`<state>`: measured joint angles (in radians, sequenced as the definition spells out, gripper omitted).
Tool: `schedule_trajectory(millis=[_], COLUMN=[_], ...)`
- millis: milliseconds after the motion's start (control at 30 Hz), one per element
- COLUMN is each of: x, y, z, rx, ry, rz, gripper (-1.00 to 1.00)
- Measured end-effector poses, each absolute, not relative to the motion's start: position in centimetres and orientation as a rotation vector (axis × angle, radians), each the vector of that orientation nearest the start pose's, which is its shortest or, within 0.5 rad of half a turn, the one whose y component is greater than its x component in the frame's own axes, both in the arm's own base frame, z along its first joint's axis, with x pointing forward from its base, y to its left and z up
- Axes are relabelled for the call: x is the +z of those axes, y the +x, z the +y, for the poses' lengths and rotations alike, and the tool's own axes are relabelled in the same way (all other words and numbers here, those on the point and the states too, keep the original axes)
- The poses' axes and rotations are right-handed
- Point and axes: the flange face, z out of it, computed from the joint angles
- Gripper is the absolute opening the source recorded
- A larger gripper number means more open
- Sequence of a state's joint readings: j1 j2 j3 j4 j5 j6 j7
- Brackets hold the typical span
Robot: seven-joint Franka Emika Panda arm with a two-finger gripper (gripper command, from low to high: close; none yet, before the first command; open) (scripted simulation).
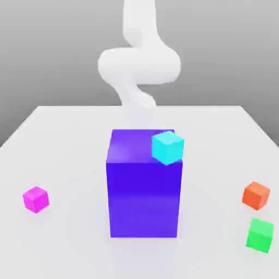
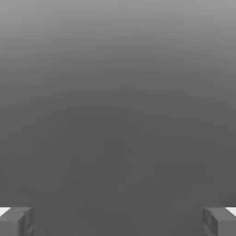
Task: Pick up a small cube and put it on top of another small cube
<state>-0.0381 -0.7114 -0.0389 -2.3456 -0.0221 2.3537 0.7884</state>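
- The gripper [image 2: 118, 221] is spread wide and holds nothing: in the hand view its two fingertips [image 2: 16, 222] sit at opposite edges with only plain grey between them, so no cube lies in front of the hand.
- In the exterior view the white arm [image 1: 139, 62] rises behind the tall blue block [image 1: 144, 188], on the far side of the table [image 1: 71, 136]; the hand itself is hidden there.
- The cyan cube [image 1: 168, 147] rests on the blue block's top, at its near corner toward the exterior view's right, turned slightly askew. It looks the closest small cube to the arm, lying nearer the camera than the arm and raised off the table.
- The other small cubes sit on the table, well apart: magenta cube [image 1: 36, 199] at the exterior view's left, orange cube [image 1: 256, 195] and green cube [image 1: 260, 235] at the right, the green one nearer.
- My judgement: the hand must first tip down toward a cube. The cyan one sits close to two edges, so a nudge could push it off; the table cubes have open room all round.
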Motion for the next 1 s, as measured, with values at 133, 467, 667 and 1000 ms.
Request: schedule_trajectory(millis=[133, 467, 667, 1000], x=[57.1, 34.6, 22.4, 13.2], y=[41.5, 37.9, 29.0, 26.2], z=[-9.9, -24.1, -28.9, -29.3], rx=[-0.815, -0.388, -0.091, -0.001], ry=[-2.538, -2.552, -2.462, -2.439], rz=[1.307, 1.715, 1.939, 1.983], gripper=[0.00, 0.00, 0.00, -1.00])
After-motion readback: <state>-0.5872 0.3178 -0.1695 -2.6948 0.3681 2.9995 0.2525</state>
